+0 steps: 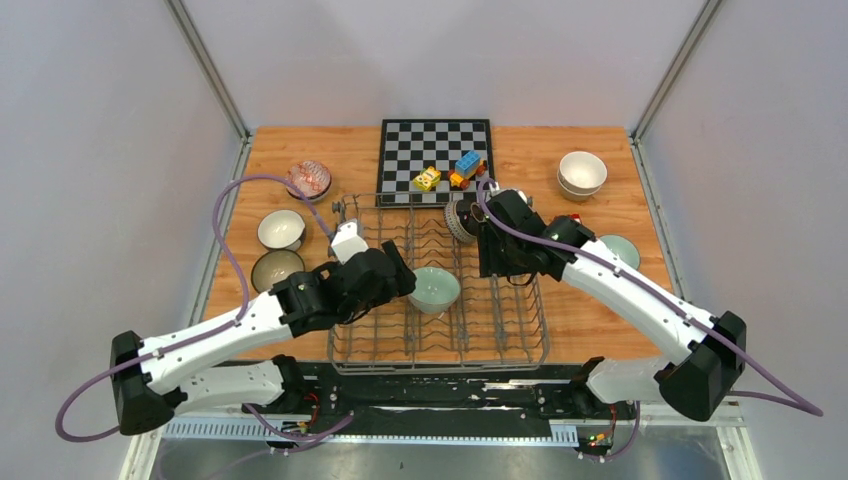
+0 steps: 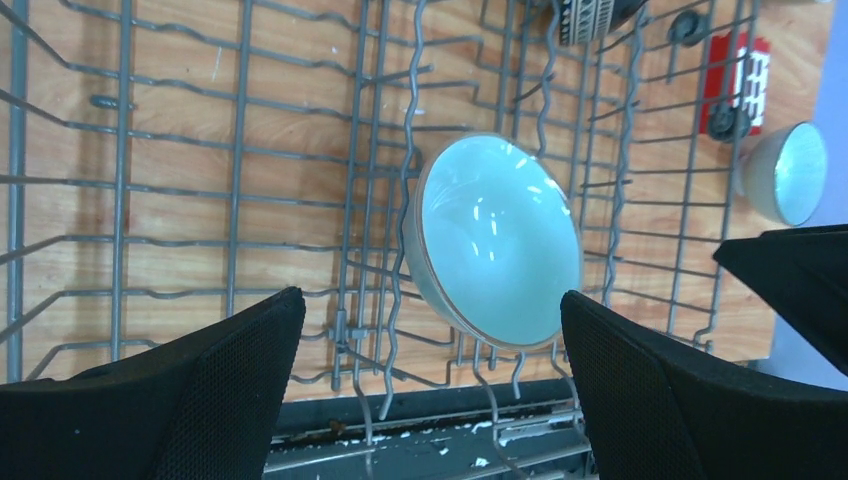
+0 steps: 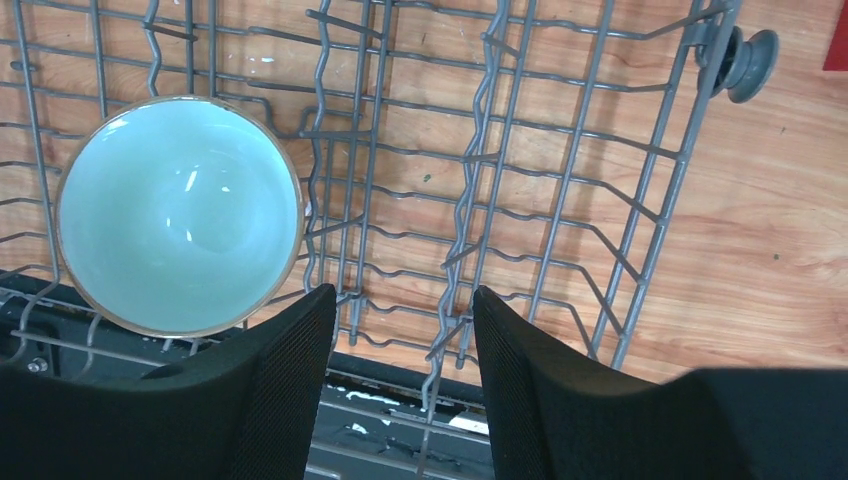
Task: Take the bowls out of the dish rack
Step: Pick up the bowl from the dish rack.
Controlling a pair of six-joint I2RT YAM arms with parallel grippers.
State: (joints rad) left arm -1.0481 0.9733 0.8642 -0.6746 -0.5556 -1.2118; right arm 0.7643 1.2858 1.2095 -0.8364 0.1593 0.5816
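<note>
Wooden counter (image 1: 590,330) boxed in by pale walls is what I'm working over. Starting at its left, I see three bowls already outside the rack: a red-patterned bowl (image 1: 308,180), a cream bowl (image 1: 281,229) and a dark bowl (image 1: 276,268). My left pincer (image 1: 402,278) comes next, reaching over the dish rack (image 1: 440,362) with its jaws spread wide and nothing in them. It is just beside the mint bowl (image 1: 435,288), which sits among the tines near the rack's middle. I judge that bowl to be glazed ceramic: stiff, fairly weighty, slick and easy to chip. I'd take it by the rim, one finger inside and one outside, and lift it straight clear of the wires. The left wrist view makes it look tipped because that camera is slanted, though it sits open side up, while the right wrist view sees it almost face-on. Further right, a dark-patterned bowl (image 1: 460,220) stands on edge at the rack's far side, plain from overhead but only a sliver from the left wrist. My right pincer (image 1: 497,262) hangs over bare wire, jaws partly apart and empty. Rightmost, two stacked cream bowls (image 1: 582,172) and a mint-lined bowl (image 1: 622,247) rest on the counter.
</note>
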